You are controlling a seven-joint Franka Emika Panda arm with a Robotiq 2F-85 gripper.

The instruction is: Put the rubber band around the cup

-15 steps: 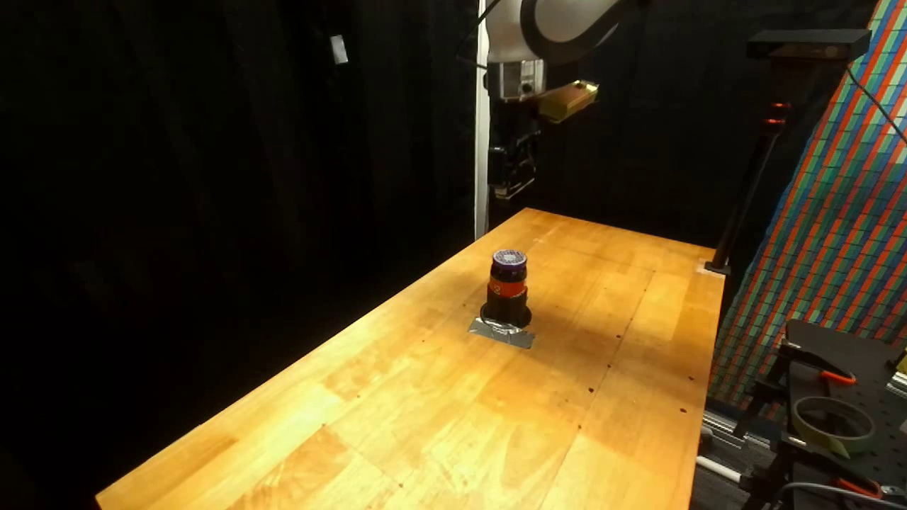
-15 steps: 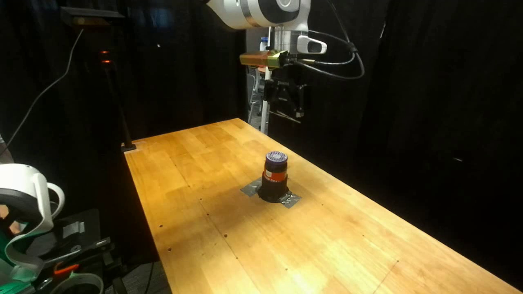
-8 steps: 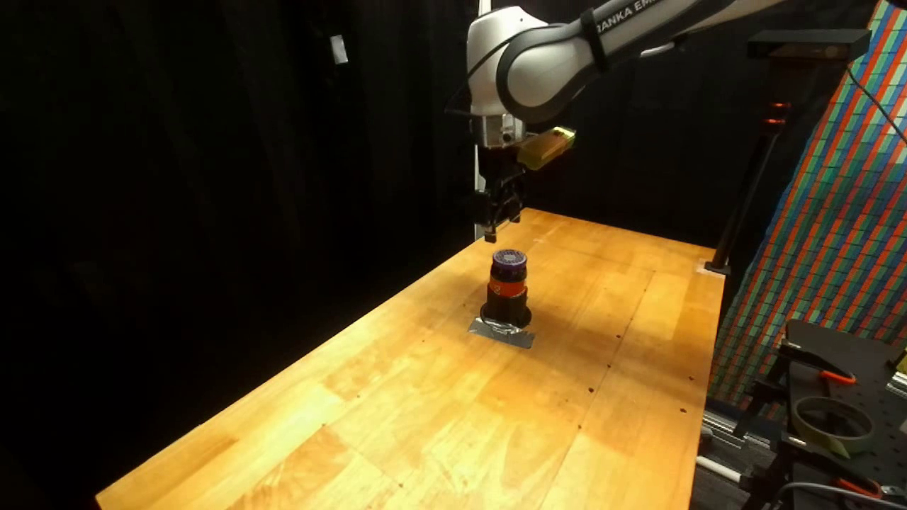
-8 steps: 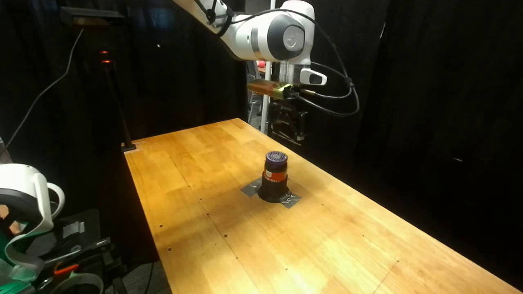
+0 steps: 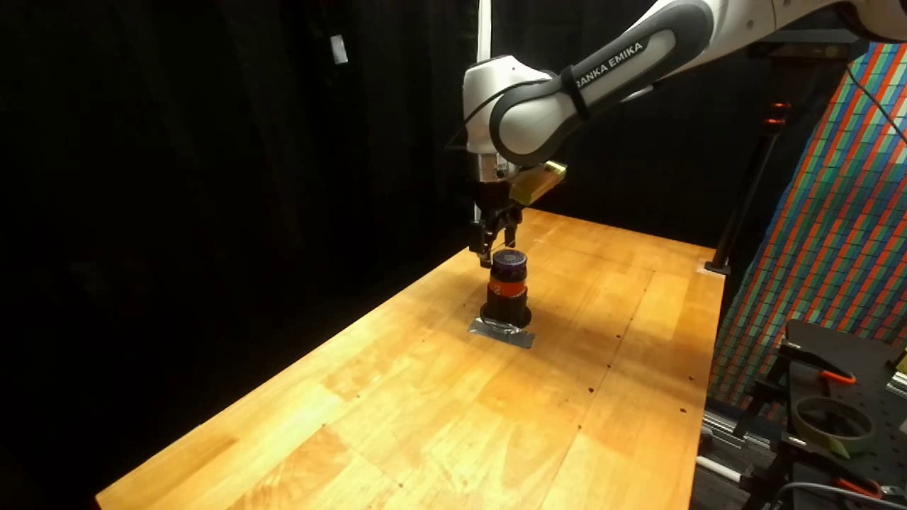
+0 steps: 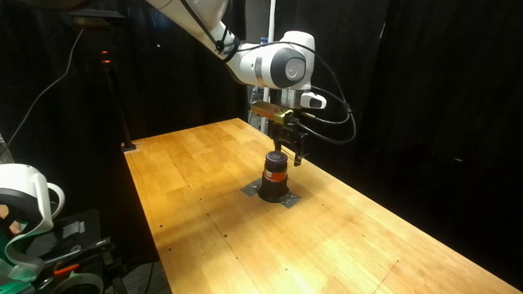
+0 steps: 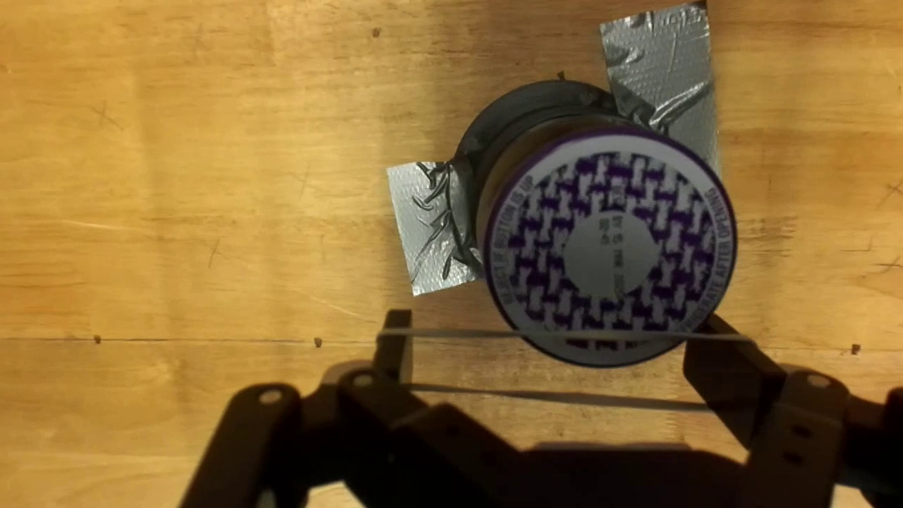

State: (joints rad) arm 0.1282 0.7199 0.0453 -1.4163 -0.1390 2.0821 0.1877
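The cup (image 6: 274, 174) is stood upright near the middle of the frame in an exterior view, a red-orange label wrapped around it. It is seated in a dark base (image 6: 273, 192), which is fixed to the wooden table (image 6: 347, 241) with strips of grey tape (image 6: 291, 200).

In the wrist view, the gripper (image 7: 561, 356) is shown along the bottom of the frame, unclenched, its two fingers (image 7: 396, 353) spread well apart. A thin rubber band (image 7: 564, 398) is looped around both fingers and stretched into two strands. In that view the lower edge of the cup's lid (image 7: 612, 254) is crossed by the upper strand; whether the lid is touched cannot be told. The lower strand is seen over bare wood.

The gripper is carried by a white arm (image 5: 613, 74), seen at the upper right of an exterior view. A roll of tape (image 5: 843, 445) is placed at the lower right there.
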